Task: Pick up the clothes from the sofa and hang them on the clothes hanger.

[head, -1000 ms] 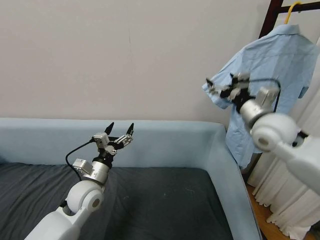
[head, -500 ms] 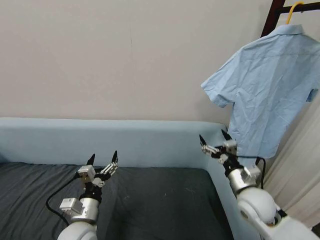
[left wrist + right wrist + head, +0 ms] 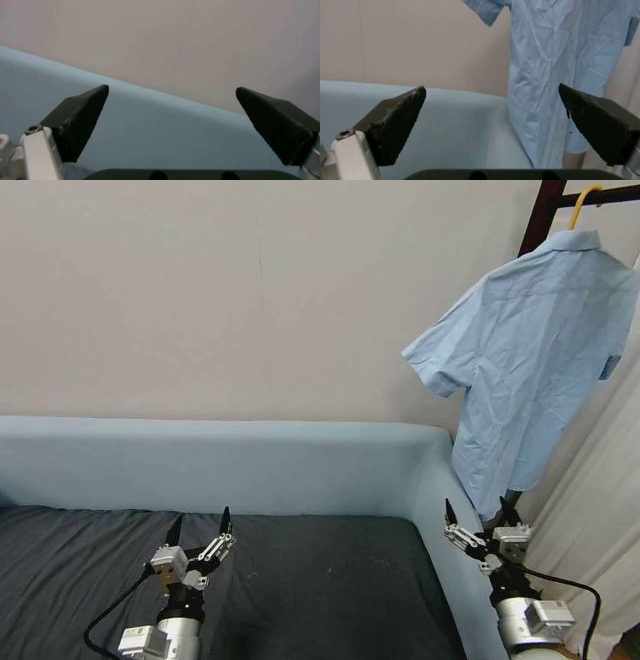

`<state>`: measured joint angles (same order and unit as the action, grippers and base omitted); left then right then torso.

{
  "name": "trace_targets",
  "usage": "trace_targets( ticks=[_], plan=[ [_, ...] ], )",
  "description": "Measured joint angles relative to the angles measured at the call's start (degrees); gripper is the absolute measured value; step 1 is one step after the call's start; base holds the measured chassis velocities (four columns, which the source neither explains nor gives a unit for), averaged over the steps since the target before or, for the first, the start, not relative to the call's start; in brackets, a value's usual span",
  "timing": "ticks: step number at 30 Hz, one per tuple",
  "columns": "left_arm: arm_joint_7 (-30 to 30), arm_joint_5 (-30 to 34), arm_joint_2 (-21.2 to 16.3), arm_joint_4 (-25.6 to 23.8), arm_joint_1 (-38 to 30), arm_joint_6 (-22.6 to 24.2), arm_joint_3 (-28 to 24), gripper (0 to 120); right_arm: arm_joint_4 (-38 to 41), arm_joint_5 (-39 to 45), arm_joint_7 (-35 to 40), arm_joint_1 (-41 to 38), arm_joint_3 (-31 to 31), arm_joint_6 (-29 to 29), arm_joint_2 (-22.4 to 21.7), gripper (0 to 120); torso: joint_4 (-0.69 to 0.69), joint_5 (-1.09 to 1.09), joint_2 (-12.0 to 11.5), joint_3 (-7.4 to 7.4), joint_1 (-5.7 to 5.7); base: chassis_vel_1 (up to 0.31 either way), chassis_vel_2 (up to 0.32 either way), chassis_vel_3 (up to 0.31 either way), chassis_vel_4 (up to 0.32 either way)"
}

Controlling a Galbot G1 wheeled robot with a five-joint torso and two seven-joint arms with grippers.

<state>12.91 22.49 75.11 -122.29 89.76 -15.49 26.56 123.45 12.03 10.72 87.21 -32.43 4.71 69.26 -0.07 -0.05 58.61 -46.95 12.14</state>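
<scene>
A light blue short-sleeved shirt point(image 3: 525, 365) hangs on a yellow hanger point(image 3: 584, 202) from a dark rack bar at the upper right; it also hangs beyond the sofa arm in the right wrist view point(image 3: 555, 71). My right gripper point(image 3: 478, 518) is low beside the sofa's right arm, open and empty, level with the shirt's lower hem. My left gripper point(image 3: 200, 528) is low over the dark seat cushion, open and empty. Both wrist views show wide-spread black fingertips point(image 3: 82, 120) point(image 3: 395, 123).
The pale blue sofa point(image 3: 230, 465) has a dark grey seat cushion point(image 3: 320, 580) and a backrest against a beige wall. A white curtain point(image 3: 600, 520) hangs at the right behind the shirt. A dark wooden rack post point(image 3: 535, 215) stands at the top right.
The right arm has come down from the hanging shirt to the sofa's right arm, leaving the shirt on the hanger. The left arm has also lowered toward the seat cushion.
</scene>
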Motion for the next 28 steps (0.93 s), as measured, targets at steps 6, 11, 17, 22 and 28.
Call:
trace_targets(
  ticks=[6,11,17,22,28],
  plan=[
    [-1.34,-1.31,2.08,-1.87,2.08,-0.68,0.14,100,2.85,0.41,-2.70,2.50,-1.05,-0.73,1.75,100,0.00,0.01,0.00,0.00,0.01,0.000,0.000,0.000,0.000],
    [-3.73,-2.00,3.93,-3.14,3.52,-0.73,0.07,100,4.15,2.41,-6.47,3.47,-2.53,-0.70,2.05,100,0.00,0.01,0.00,0.00,0.01,0.000,0.000,0.000,0.000],
    [-5.73,-2.74,4.90,-2.77,4.33,-1.48,0.39,100,3.57,2.92,-7.49,3.33,-2.94,0.04,1.91,100,0.00,0.01,-0.01,-0.01,0.01,0.000,0.000,0.000,0.000],
    [-5.74,-2.74,4.89,-2.70,4.28,-1.49,0.39,100,3.46,2.99,-7.48,3.20,-2.87,0.05,1.83,100,0.00,0.01,-0.01,-0.01,0.01,0.000,0.000,0.000,0.000],
    [-5.73,-2.72,4.83,-2.64,4.21,-1.49,0.37,100,3.39,3.03,-7.42,3.07,-2.73,0.05,1.78,100,0.00,0.01,-0.01,-0.01,0.01,0.000,0.000,0.000,0.000]
  ],
)
